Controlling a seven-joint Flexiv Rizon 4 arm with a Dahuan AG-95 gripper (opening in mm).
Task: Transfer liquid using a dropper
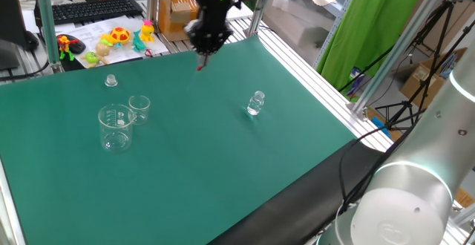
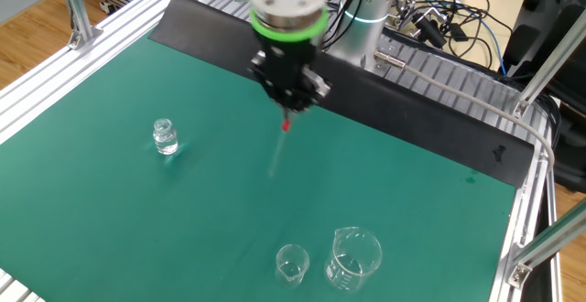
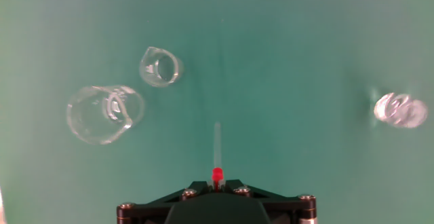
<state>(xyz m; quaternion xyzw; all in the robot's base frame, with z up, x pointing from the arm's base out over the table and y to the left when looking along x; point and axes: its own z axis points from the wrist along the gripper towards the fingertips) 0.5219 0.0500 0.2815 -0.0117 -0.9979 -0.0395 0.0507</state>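
My gripper hangs high over the green mat and is shut on the dropper. The dropper's red end sits at the fingertips and its thin clear stem points down, clear of the mat. In the hand view the dropper sticks out from between the fingers. In the fixed view from the front the gripper is at the mat's far side with the red end of the dropper under it. A large glass beaker and a small beaker stand at the left, well away from the gripper.
A small clear glass vial stands on the mat to the right. A small clear cap sits behind the beakers. Toys and a keyboard lie beyond the mat's far edge. Aluminium frame posts stand around the mat.
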